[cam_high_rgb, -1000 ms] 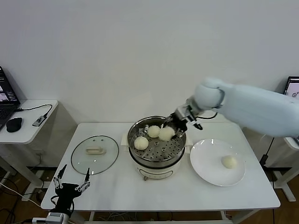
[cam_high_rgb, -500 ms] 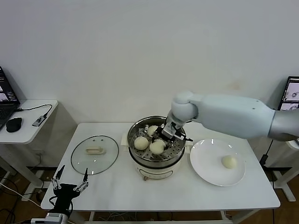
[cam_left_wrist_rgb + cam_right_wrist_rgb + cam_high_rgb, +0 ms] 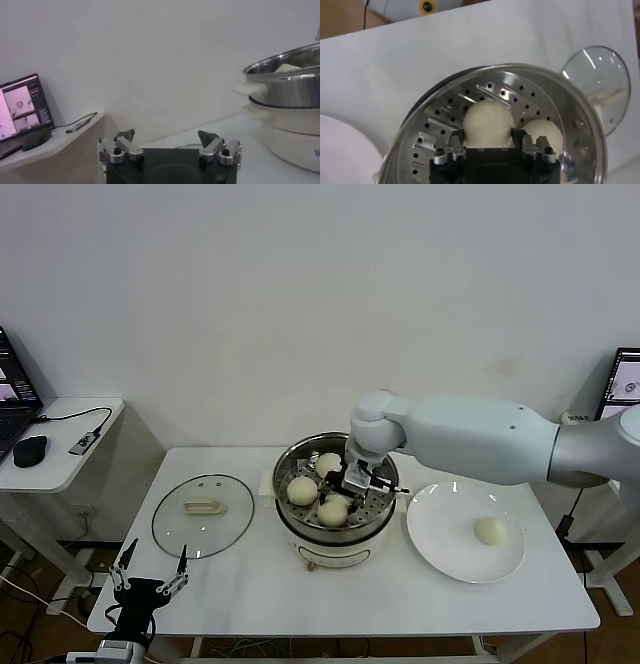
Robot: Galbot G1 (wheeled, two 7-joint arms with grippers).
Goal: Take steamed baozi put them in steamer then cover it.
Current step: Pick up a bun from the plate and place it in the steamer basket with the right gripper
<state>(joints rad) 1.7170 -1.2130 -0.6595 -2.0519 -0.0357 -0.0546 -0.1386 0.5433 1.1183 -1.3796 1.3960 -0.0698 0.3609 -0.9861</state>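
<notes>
The steel steamer (image 3: 300, 536) stands mid-table on its cream base. Two baozi lie on its perforated tray, one at the left (image 3: 302, 490) and one at the back (image 3: 328, 464). My right gripper (image 3: 345, 487) reaches down into the pot, shut on a third baozi (image 3: 333, 509) low over the tray's front. In the right wrist view my right gripper (image 3: 488, 135) hugs that baozi (image 3: 488, 120) from both sides, with another baozi (image 3: 544, 134) beside it. A fourth baozi (image 3: 490, 530) lies on the white plate (image 3: 440, 554). The glass cover (image 3: 203, 514) lies flat left of the steamer. My left gripper (image 3: 150, 582) hangs open at the table's front left.
In the left wrist view my open left gripper (image 3: 167, 137) faces the wall, with the steamer off to the right. A side desk (image 3: 60, 446) with a laptop and mouse stands at the left. Bare table lies in front of the steamer.
My right gripper carried the baozi from the steamer's far right rim down into the pot, to the front of the tray. The left arm stayed put.
</notes>
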